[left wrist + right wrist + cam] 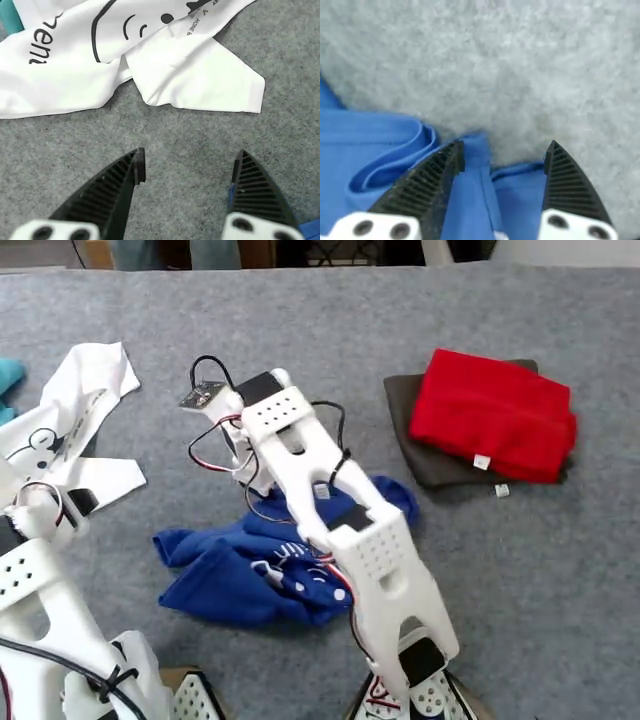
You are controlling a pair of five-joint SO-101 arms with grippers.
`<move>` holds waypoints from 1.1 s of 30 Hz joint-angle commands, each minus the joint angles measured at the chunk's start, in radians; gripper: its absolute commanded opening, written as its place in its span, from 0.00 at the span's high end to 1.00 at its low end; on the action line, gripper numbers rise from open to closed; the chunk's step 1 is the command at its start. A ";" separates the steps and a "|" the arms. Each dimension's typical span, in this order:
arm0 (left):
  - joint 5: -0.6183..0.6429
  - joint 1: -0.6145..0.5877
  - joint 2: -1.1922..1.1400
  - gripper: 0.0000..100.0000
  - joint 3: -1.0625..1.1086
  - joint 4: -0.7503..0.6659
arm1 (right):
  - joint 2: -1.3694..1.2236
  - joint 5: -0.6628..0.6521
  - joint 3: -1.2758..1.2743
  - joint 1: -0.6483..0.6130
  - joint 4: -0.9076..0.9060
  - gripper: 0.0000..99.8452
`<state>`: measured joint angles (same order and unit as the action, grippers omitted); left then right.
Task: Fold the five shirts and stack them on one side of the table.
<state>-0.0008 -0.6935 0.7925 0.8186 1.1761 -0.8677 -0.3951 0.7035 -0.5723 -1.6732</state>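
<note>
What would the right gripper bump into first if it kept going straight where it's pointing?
Probably the blue shirt: its rumpled edge lies right ahead of the open right gripper, with grey table just beyond. Depth is hard to judge.

Bright, even light, probably from overhead; faint soft shadows edge the red shirt on the table.

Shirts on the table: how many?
5: red folded shirt atop dark grey folded shirt, right; crumpled blue shirt, centre; white printed shirt, left; teal cloth at left edge, mostly hidden.

Grey carpet-like table cover; wooden furniture behind far edge.
</note>
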 commanded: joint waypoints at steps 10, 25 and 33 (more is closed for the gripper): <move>0.003 0.004 0.009 0.70 -0.004 -0.015 | -0.289 0.011 0.348 -0.009 -0.086 0.94; 0.002 0.001 0.014 0.70 -0.010 -0.014 | -0.133 0.012 0.469 0.126 -0.087 0.98; 0.006 0.010 0.009 0.70 -0.041 -0.015 | 0.013 0.052 0.685 0.327 -0.049 0.98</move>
<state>0.0008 -0.6935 0.7925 0.8186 1.1761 -0.9413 -0.3506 1.2743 -0.3176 -1.7453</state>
